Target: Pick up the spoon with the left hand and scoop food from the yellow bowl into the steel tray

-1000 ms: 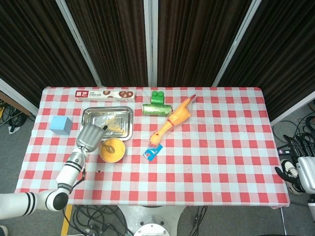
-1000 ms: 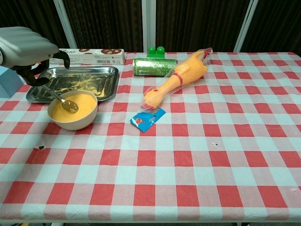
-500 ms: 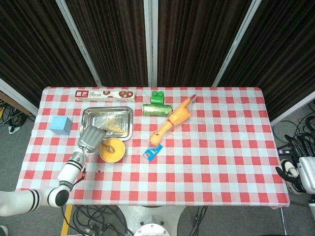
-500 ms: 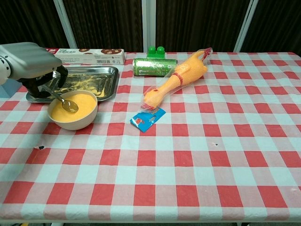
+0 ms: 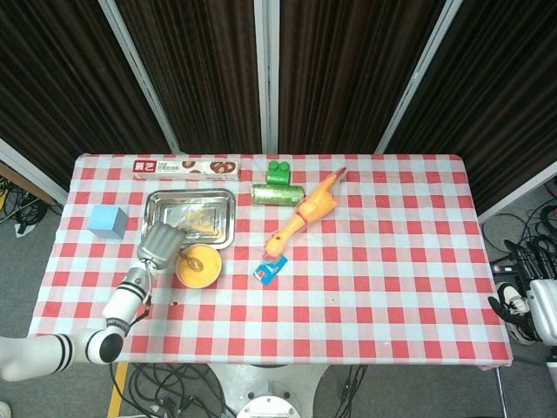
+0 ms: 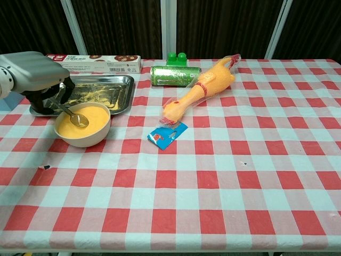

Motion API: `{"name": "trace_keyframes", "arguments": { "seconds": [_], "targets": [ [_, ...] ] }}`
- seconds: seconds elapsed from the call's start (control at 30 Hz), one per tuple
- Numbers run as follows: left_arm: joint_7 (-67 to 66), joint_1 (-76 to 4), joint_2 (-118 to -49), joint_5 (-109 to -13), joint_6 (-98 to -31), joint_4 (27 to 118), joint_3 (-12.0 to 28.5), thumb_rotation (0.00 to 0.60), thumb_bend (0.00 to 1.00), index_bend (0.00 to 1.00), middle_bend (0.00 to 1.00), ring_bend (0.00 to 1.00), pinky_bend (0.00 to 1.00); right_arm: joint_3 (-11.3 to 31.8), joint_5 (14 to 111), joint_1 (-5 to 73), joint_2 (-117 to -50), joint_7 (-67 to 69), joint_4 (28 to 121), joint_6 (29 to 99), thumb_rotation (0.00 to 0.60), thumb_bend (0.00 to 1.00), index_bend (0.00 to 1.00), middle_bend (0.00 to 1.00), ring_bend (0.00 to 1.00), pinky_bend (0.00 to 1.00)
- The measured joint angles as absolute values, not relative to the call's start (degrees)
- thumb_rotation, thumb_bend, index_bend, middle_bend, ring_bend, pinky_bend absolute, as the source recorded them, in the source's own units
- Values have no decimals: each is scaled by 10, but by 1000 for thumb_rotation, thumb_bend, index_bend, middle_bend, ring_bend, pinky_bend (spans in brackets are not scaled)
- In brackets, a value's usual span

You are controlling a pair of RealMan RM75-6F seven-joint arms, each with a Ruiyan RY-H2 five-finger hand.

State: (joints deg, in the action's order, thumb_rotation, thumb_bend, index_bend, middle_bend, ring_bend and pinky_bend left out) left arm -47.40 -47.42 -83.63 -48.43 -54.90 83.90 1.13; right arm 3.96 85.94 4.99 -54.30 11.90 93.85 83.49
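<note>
I have the left hand [image 6: 34,80] lower than a second ago, fingers curled down around the metal spoon's [image 6: 73,114] handle; whether they grip it, I cannot tell. The spoon's bowl rests in the round yellow bowl [image 6: 82,124], unmoved beside the rectangular steel tray [image 6: 120,93].

Robot test lab / staged demo setup, not a home. A table [image 5: 392,261] w/ red-white checked cloth is set against dark curtains [image 5: 339,70] hung betw. white frame bars. Cables [image 5: 174,387] are seen loose on grey floor below the table's front edge; more cables & equipment [image 5: 531,296] beside its right end. Unrelated props are laid out on the table: rubber chicken [image 6: 200,90], green can [image 6: 175,74], biscuit box [image 6: 98,63].
</note>
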Motion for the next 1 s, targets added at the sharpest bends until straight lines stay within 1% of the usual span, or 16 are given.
{"name": "trace_keyframes", "arguments": {
  "seconds": [0.17,0.33,0.63,0.73,1.0],
  "targets": [
    [-470,-476,-840,-485,-545,832,11,600,366,567,891,866,944,40,859,49,-543,118,940,835,600,171,0,120,0,35],
    [-470,-477,-843,-486,-544,827,10,600,366,569,891,866,944,40,858,49,-543,118,940,836,600,171,0,120,0,35],
    [-465,-477,-846,-489,-543,822,8,600,368,607,895,867,944,40,857,48,-543,119,939,834,600,169,0,119,0,35],
    [-463,-476,-845,-492,-543,821,8,600,382,616,896,868,944,41,856,48,-543,118,939,835,600,158,0,120,0,35],
    [-469,-474,-833,-502,-566,842,10,600,394,632,897,869,944,41,859,47,-542,118,940,837,600,157,0,120,0,35]
  ]
}}
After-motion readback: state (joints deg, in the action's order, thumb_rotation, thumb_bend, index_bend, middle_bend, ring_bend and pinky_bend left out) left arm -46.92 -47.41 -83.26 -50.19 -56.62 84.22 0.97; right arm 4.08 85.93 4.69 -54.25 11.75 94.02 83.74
